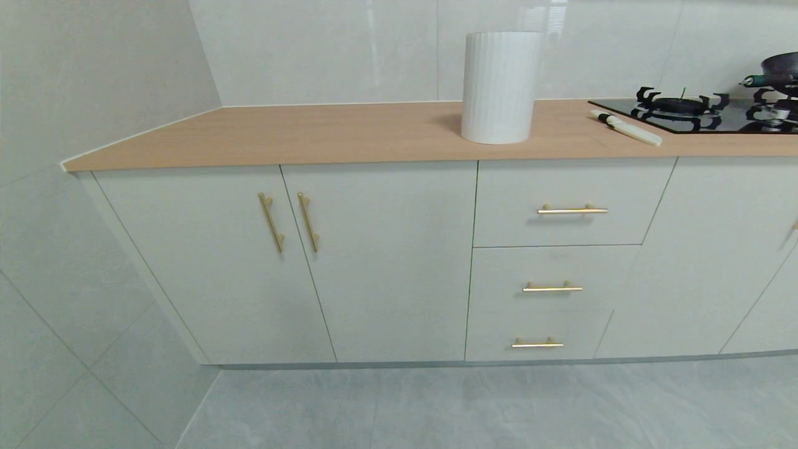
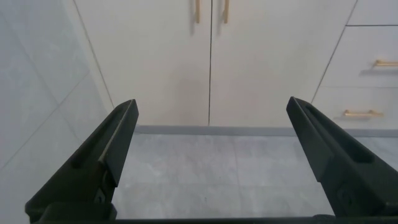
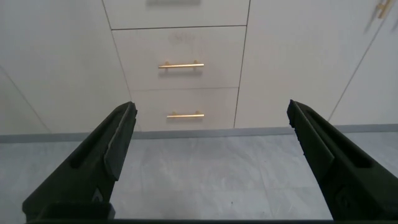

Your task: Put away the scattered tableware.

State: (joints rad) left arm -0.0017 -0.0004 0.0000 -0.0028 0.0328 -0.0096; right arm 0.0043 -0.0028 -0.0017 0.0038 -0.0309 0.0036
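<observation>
White and slim, the utensil (image 1: pixel 625 127) lies flat on the wooden tabletop (image 1: pixel 312 134), between the ribbed holder (image 1: pixel 499 87) and the stove (image 1: pixel 692 112). It looks light, stiff and smooth (likely slippery); pinch across its middle. Left gripper (image 2: pixel 211 104) and right gripper (image 3: pixel 211 107) gape wide, low before the cabinets (image 2: pixel 261 62), holding nothing.
</observation>
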